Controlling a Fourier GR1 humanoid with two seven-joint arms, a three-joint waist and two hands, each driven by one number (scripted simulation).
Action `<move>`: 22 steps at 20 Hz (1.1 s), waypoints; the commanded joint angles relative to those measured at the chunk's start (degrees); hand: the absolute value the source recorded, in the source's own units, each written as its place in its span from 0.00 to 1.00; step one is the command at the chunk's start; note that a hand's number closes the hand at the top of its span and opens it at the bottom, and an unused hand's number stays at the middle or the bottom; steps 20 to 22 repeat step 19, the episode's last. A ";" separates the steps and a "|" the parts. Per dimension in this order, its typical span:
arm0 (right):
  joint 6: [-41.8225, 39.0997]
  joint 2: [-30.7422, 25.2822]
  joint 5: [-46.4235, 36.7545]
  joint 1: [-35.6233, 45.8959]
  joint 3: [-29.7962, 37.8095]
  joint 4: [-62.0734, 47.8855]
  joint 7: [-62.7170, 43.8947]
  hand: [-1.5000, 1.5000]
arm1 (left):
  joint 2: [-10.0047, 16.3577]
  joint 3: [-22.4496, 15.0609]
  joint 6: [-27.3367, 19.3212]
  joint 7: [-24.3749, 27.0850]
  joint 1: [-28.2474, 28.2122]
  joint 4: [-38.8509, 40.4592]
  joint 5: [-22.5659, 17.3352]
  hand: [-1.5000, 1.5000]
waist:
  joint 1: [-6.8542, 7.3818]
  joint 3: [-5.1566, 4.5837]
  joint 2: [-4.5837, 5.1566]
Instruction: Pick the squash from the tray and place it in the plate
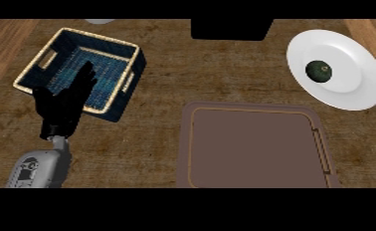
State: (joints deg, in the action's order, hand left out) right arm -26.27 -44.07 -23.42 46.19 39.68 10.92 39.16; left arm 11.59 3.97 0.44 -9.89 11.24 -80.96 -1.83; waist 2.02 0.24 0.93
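**Operator:** Report the near edge of the surface [191, 80] first.

**Technician:** Near left corner: one grey forearm [40, 168] enters from the lower edge; above it is the left hand [62, 108], black, palm flat; its fingers [86, 75] are straight and released, grasping nothing; they point toward the far edge and overlap the near rim of a basket [134, 75]; contact with that rim cannot be confirmed.

**Operator:** And the tray?

**Technician:** The tray [253, 148] is brown, rectangular with rounded corners; it lies flat against the near edge, right of centre, well apart from the left hand; its floor is bare.

**Operator:** Continue toward the far edge.

**Technician:** Far left corner: the basket, dark blue weave with a tan rim and a handle slot in each end wall; it sits turned at an angle to the surface edges. Right edge, far half: a white plate [345, 51]; the squash [319, 70], small, round and dark green, rests in the plate, left of its middle. Far edge, centre: a black block [231, 28], partly cut off by the view; far edge, left: a sliver of a pale round object [99, 21], not identifiable.
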 commanded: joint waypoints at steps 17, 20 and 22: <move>-2.76 -5.46 0.48 -8.88 -1.35 -0.08 7.61 0.00 | 0.48 0.75 0.40 -0.02 0.90 0.40 0.37 0.50 | 0.94 0.25 0.46; -3.58 -6.92 0.67 -8.10 -1.35 -0.31 6.22 0.00 | -0.45 0.01 0.85 2.21 -1.11 0.89 0.50 0.50 | 0.93 0.20 0.42; -3.58 -6.92 0.67 -8.10 -1.35 -0.31 6.22 0.00 | -0.45 0.01 0.85 2.21 -1.11 0.89 0.50 0.50 | 0.93 0.20 0.42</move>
